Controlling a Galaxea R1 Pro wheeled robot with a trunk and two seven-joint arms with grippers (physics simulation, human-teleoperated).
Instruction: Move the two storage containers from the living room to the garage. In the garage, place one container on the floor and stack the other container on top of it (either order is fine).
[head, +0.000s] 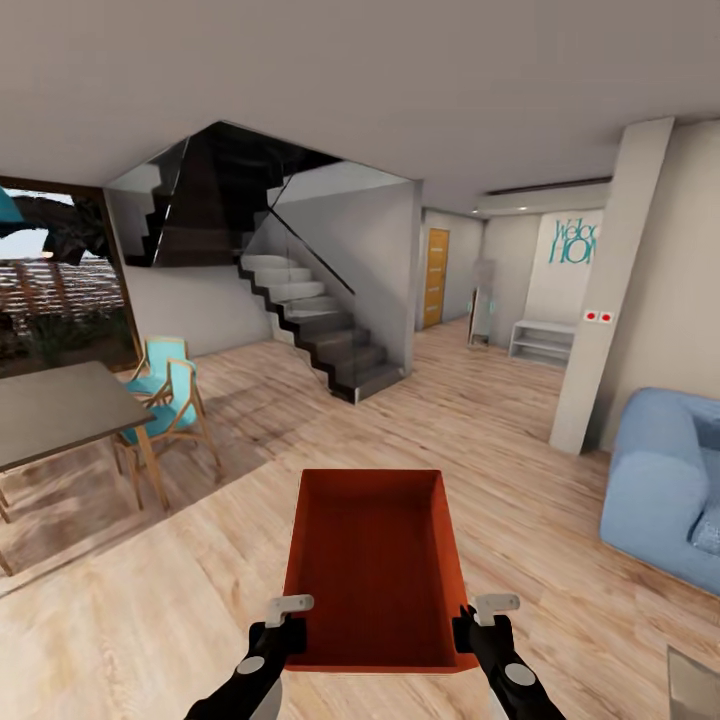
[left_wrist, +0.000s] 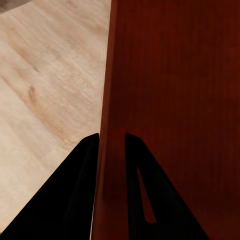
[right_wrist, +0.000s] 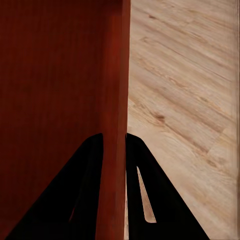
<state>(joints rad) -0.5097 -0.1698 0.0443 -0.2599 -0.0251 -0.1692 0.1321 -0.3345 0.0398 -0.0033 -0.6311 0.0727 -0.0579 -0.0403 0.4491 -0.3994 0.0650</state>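
The orange-red storage container (head: 372, 560) is held out low in front of the robot, above the light wood plank floor (head: 480, 420) of the living room. The left pincer (head: 283, 630) clenches the container's left wall near the close corner, and the right pincer (head: 470, 625) clenches the right wall opposite. In the left wrist view the dark fingers (left_wrist: 82, 190) straddle the thin wall, one inside and one outside; the right wrist view shows the same, with its fingers (right_wrist: 137, 190) on either side of the wall (right_wrist: 116, 115).

Open floor runs straight ahead past the container toward the dark staircase (head: 320, 330) with its glass side panel and, further right, a corridor ending in an orange door (head: 436, 277). To the left, a grey table (head: 55, 405) and two teal wooden chairs (head: 170, 395) stand near a large window. To the right, a pale pillar (head: 610, 290) and a blue sofa (head: 665, 480) narrow the way on that side.

The container is rectangular, open-topped, with smooth plain walls and a flat bare bottom. The floor planks show fine grain and knots.
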